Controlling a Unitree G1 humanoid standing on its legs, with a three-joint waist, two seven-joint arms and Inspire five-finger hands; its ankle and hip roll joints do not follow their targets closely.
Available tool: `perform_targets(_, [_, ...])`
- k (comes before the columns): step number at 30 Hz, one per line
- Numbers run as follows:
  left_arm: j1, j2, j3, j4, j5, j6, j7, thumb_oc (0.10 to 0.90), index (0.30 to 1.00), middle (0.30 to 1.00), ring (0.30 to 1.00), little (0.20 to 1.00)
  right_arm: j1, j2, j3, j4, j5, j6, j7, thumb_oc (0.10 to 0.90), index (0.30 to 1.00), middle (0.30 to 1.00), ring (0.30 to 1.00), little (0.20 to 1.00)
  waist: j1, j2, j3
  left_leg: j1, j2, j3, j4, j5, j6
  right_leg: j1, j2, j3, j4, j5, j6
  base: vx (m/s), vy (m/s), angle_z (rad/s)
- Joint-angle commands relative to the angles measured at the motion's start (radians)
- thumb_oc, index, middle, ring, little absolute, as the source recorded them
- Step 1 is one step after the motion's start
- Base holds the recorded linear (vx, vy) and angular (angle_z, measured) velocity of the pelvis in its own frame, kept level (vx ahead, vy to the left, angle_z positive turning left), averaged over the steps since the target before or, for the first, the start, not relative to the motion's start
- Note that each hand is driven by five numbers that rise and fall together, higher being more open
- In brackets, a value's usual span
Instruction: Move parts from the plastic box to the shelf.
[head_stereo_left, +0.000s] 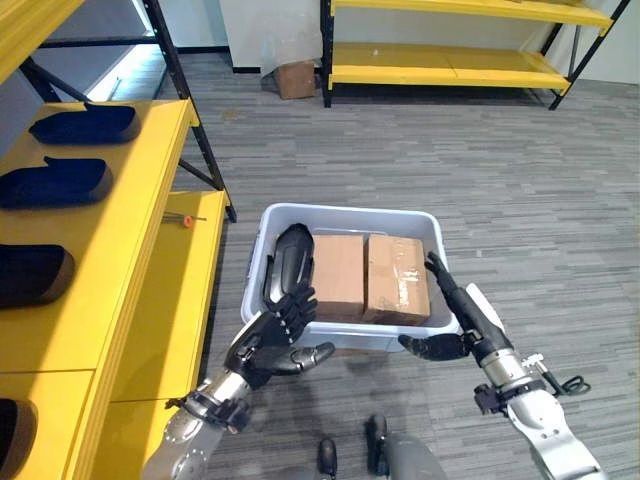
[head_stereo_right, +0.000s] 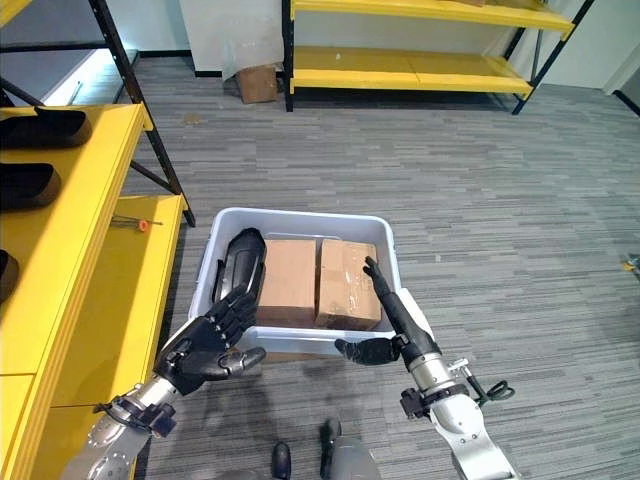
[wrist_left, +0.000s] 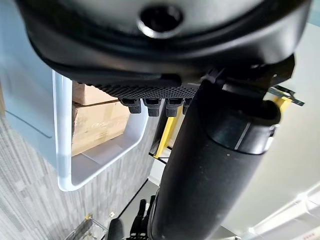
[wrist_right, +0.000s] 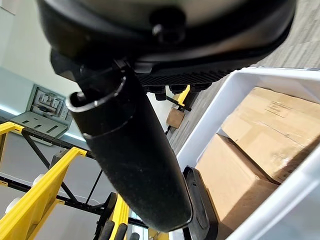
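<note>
A white plastic box (head_stereo_left: 350, 210) stands on the floor in front of me. Inside it a black curved part (head_stereo_left: 290, 260) lies along the left wall, beside two cardboard packages (head_stereo_left: 340, 275) (head_stereo_left: 397, 275). My left hand (head_stereo_left: 270, 345) is at the box's near left corner, open, its fingers relaxed and reaching over the front rim by the black part's near end. My right hand (head_stereo_left: 465, 310) is at the near right corner, open, with straight fingers along the right rim and the thumb in the air above the front rim. The right wrist view shows the black part (wrist_right: 200, 210) and the packages (wrist_right: 240, 190).
A yellow shelf (head_stereo_left: 150, 250) runs along my left and carries several black parts (head_stereo_left: 85, 125) (head_stereo_left: 55, 183) on its upper level. A small orange-tipped tool (head_stereo_left: 188, 219) lies on its lower level. Another yellow shelf (head_stereo_left: 450, 65) and a small carton (head_stereo_left: 296, 78) stand at the back.
</note>
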Motion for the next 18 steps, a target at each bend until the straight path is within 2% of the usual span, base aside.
perform_targets(1, [-0.021, 0.015, 0.015, -0.151, -0.009, -0.090, -0.056, 0.900, 1.000, 1.000, 1.000, 1.000, -0.093, -0.033, -0.034, -0.026, 0.003, -0.095, -0.019, 0.900, 1.000, 1.000, 1.000, 1.000, -0.017, -0.022, -0.037, 0.034, 0.053, 0.043, 0.020, -0.082, -0.047, 0.104, -0.015, 0.038, -0.099, 0.117, 0.031, 0.24, -0.184, 0.75])
perform_targets(7, [-0.007, 0.014, 0.005, -0.178, -0.015, -0.097, -0.060, 0.900, 1.000, 1.000, 1.000, 1.000, -0.105, -0.036, -0.003, -0.005, 0.015, -0.082, -0.013, 0.900, 1.000, 1.000, 1.000, 1.000, -0.003, -0.022, -0.056, 0.043, 0.083, 0.066, 0.027, -0.083, -0.071, 0.169, -0.022, -0.001, -0.125, 0.085, 0.010, 0.18, -0.129, 0.51])
perform_targets(12, [-0.020, 0.001, -0.022, -0.206, -0.083, -0.093, -0.086, 0.900, 1.000, 1.000, 1.000, 1.000, -0.103, -0.033, 0.009, 0.002, 0.081, -0.070, 0.020, 0.900, 1.000, 1.000, 1.000, 1.000, -0.011, -0.022, -0.062, 0.019, 0.093, 0.056, 0.077, -0.099, -0.081, 0.192, -0.006, 0.013, -0.127, 0.052, -0.019, 0.16, -0.139, 0.13])
perform_targets(15, [-0.056, -0.009, -0.049, -0.203, -0.100, -0.063, -0.068, 0.900, 1.000, 1.000, 1.000, 1.000, -0.126, -0.044, 0.033, 0.014, 0.066, -0.092, 0.026, 0.900, 1.000, 1.000, 1.000, 1.000, -0.010, -0.022, -0.046, -0.052, 0.093, 0.049, 0.184, -0.104, -0.090, 0.198, -0.001, 0.024, -0.118, 0.037, -0.043, 0.08, -0.177, -0.02])
perform_targets(16, [-0.068, -0.011, -0.056, -0.199, -0.100, -0.051, -0.071, 0.900, 1.000, 1.000, 1.000, 1.000, -0.131, -0.047, 0.036, 0.017, 0.068, -0.099, 0.034, 0.900, 1.000, 1.000, 1.000, 1.000, -0.010, -0.022, -0.038, -0.094, 0.096, 0.043, 0.260, -0.079, -0.099, 0.199, 0.002, 0.030, -0.118, 0.033, -0.055, 0.04, -0.146, 0.01])
perform_targets(18, [-0.077, -0.015, -0.065, -0.192, -0.111, -0.056, -0.063, 0.900, 1.000, 1.000, 1.000, 1.000, -0.135, -0.054, 0.039, 0.017, 0.091, -0.094, 0.051, 0.900, 1.000, 1.000, 1.000, 1.000, -0.012, -0.021, -0.029, -0.132, 0.092, 0.044, 0.337, -0.074, -0.103, 0.197, 0.001, 0.034, -0.116, 0.029, -0.065, 0.02, -0.081, -0.01])
